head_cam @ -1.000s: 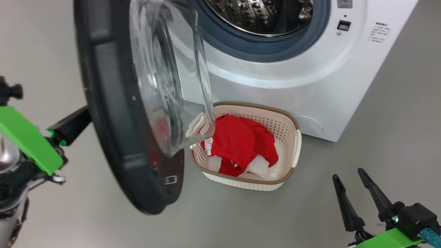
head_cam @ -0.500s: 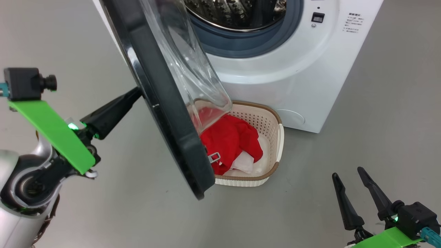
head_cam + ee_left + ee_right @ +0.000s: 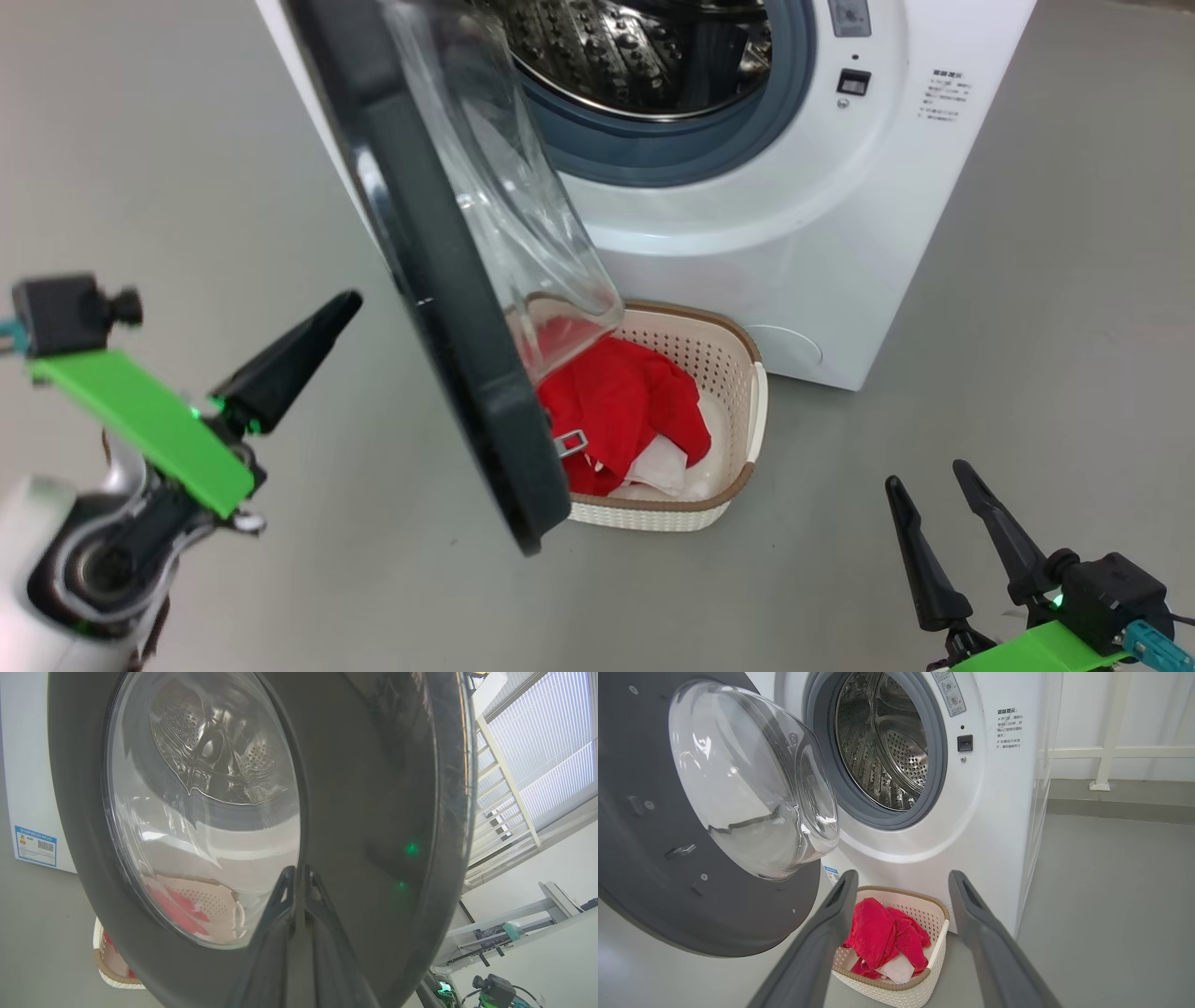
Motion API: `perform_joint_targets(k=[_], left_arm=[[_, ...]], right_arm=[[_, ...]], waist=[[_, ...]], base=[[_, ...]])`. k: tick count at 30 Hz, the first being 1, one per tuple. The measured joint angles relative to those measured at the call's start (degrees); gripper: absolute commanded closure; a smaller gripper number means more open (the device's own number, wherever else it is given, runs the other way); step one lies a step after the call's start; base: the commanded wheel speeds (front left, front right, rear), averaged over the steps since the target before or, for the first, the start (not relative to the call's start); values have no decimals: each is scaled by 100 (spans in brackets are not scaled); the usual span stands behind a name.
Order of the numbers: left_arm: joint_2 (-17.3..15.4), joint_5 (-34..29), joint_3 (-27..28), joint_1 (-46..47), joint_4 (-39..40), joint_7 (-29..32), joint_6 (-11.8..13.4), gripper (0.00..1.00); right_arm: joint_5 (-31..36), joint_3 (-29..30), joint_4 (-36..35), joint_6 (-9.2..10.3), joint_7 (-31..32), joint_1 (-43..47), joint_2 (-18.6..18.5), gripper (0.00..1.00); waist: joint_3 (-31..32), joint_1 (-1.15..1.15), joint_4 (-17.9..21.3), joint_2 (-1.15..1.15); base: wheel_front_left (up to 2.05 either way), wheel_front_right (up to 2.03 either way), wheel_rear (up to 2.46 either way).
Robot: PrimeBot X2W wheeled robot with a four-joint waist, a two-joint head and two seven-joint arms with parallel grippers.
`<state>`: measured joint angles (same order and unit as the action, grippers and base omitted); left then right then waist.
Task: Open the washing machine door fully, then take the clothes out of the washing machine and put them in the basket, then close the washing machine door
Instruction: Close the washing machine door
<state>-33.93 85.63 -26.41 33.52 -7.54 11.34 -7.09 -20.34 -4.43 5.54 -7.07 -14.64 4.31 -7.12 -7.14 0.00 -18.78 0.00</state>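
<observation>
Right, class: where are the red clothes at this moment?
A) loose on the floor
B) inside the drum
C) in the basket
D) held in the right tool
C: the clothes lie heaped inside the basket in front of the washer.

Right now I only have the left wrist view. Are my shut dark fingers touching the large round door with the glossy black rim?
Observer: No. The head view shows the left gripper tip short of the washing machine door, with bare grey floor between them.
Operator: Anything in the drum?
Observer: The right wrist view looks into the steel perforated drum, and there is no fabric in the part that shows.
Operator: Right gripper?
Observer: The right gripper is open and holds nothing. It is off to the right of the cream-white perforated plastic basket that holds the bright red clothes.
</observation>
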Motion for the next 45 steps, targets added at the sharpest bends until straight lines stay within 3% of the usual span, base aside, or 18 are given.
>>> perform_joint_targets(k=[6, 7, 10, 11, 22, 35, 40, 45], left_arm=[[-31, 123, 32, -599, -207, -408, -1, 51], [-30, 124, 30, -726, -250, -486, -1, 25], [27, 170, 30, -1050, -380, -744, -1, 11], [64, 200, 31, -1150, -420, -809, -1, 0], [583, 270, 16, -2081, -853, -1713, -1, 0], [1047, -59, -85, -2380, -1229, -2515, -1, 0], [1272, -346, 162, -2421, -1327, -2557, -1, 0], [1608, -1207, 616, -2433, -1406, -2563, -1, 0]], right_arm=[[0, -35, 16, 0, 0, 1, 0, 0], [0, -36, 21, 0, 0, 1, 0, 0], [0, -37, 30, 0, 0, 1, -1, 0], [0, -43, 33, 0, 0, 1, -1, 0], [0, -163, 71, 0, 0, -2, -8, 0], [0, -189, 97, 0, 0, -4, -23, 0], [0, -190, 104, 0, 0, -17, -33, 0], [0, -190, 120, 0, 0, -23, -34, 0]], waist=[[78, 0, -94, 0], [88, 0, -112, 0], [119, 0, -173, 0], [131, 0, -193, 0], [145, 0, -314, 0], [86, 0, -360, 0], [46, 0, -353, 0], [26, 0, -343, 0]], base=[[0, 0, 0], [0, 0, 0], [0, 0, 0], [0, 0, 0], [0, 0, 0], [0, 0, 0], [0, 0, 0], [0, 0, 0]])
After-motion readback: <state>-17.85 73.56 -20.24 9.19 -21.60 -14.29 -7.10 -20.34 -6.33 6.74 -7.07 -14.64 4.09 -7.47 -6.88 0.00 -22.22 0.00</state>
